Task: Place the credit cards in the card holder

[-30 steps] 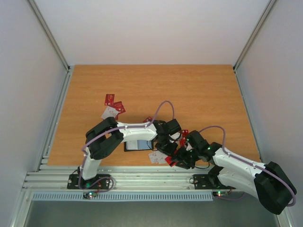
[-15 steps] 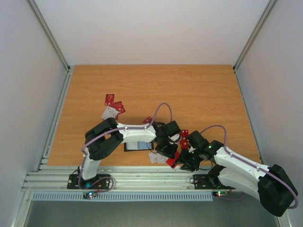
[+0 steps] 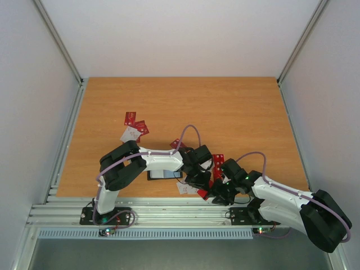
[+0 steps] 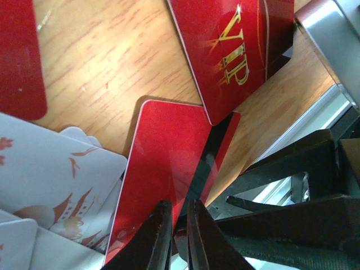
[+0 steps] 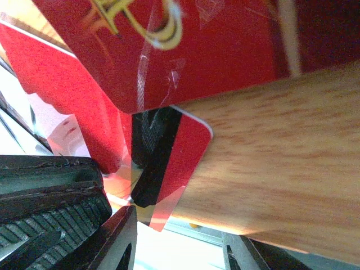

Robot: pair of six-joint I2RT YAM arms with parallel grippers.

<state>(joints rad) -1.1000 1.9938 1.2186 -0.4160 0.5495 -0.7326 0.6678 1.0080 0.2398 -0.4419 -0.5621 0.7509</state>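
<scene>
Left gripper (image 4: 179,209) has its jaws pinched nearly together on the edge of a striped red card (image 4: 163,163), just right of the card holder (image 3: 164,174), which is lying open on the table (image 3: 253,112). Right gripper (image 5: 175,239) is spread apart around that same card's corner. A VIP card (image 4: 236,50) overlaps it, white cards (image 4: 50,180) sit alongside, and a few more cards (image 3: 134,126) are well back and left of the holder.

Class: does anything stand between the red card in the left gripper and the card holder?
Yes, white cards do. The striped red card, pinched by the left gripper, is just right of the card holder. White cards lie flat in that path, between the two. Only the left arm overhangs the holder's right end.
</scene>
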